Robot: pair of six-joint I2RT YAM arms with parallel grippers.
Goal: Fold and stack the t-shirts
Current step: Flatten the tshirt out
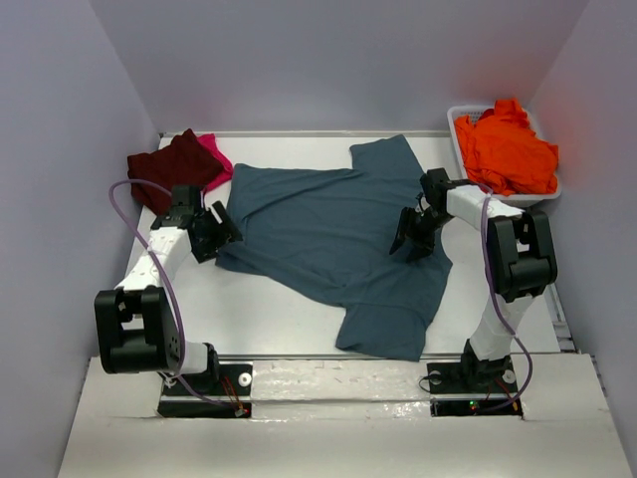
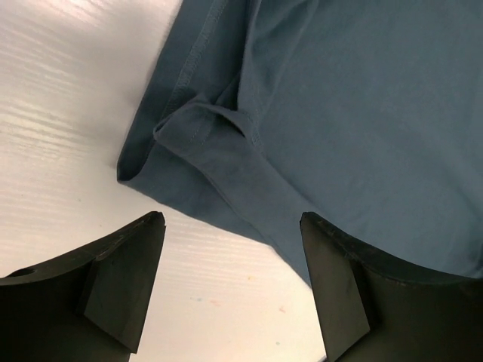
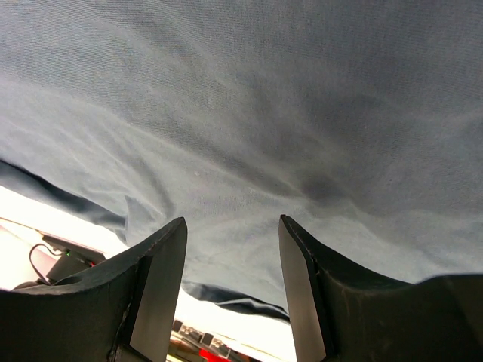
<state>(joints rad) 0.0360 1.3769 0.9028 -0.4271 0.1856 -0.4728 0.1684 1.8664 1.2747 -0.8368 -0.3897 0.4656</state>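
Slate teal-blue t-shirt: spread open, mostly flat, mid-bench; small fold at its left edge.
Dark maroon t-shirt: crumpled, far left corner.
Bright pink t-shirt: bunched, touching the maroon one, mostly hidden.
Vivid orange t-shirt: heaped in white tub, far right.

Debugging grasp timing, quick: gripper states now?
Left gripper: open, holding nothing, by the teal-blue t-shirt edge.
Right gripper: open, empty, over the same shirt.
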